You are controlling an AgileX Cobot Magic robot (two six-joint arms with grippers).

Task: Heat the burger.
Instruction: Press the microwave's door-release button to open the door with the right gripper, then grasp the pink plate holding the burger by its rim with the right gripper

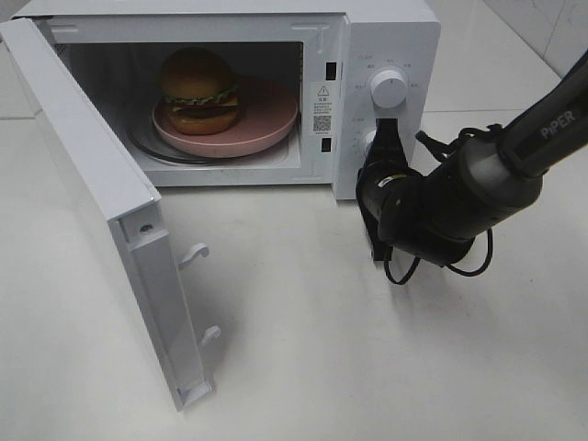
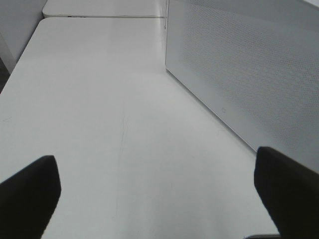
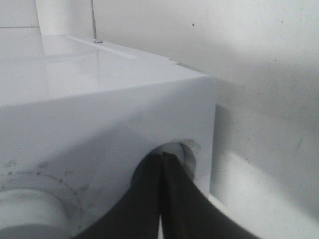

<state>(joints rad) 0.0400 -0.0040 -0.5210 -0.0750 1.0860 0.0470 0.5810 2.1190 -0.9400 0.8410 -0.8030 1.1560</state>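
Burger point(image 1: 199, 87), round with a glossy golden-brown domed bun, green lettuce frill and dark patty layers, sits on a flat round pink plate point(image 1: 276, 127) inside the cavity of the white box-shaped microwave oven point(image 1: 404, 37), which stands on the white table point(image 1: 303, 331). The white hinged oven door point(image 1: 83, 156) stands wide open, angled out on the left of the exterior high view. Key relation: the burger lies left of and farther back than the right gripper point(image 1: 386, 133), behind the plane of the front panel. That gripper is aimed at the control column instead, below the round white upper dial point(image 1: 389, 89) and at the round white lower dial point(image 1: 369, 141), which it largely hides. The black right arm reaches in from the right, wrist pointed at the panel face. In the right wrist view its two dark fingers point(image 3: 147, 199) are pressed together with no visible gap; they pinch no part of the dial. The left gripper point(image 2: 154, 167) appears only in the left wrist view: fingers spread wide, nothing between them, high over the table beside a white perforated panel point(image 2: 239, 74), probably the door's outer face. Judgement: the left arm is nearer the door, and heating calls for closing it.
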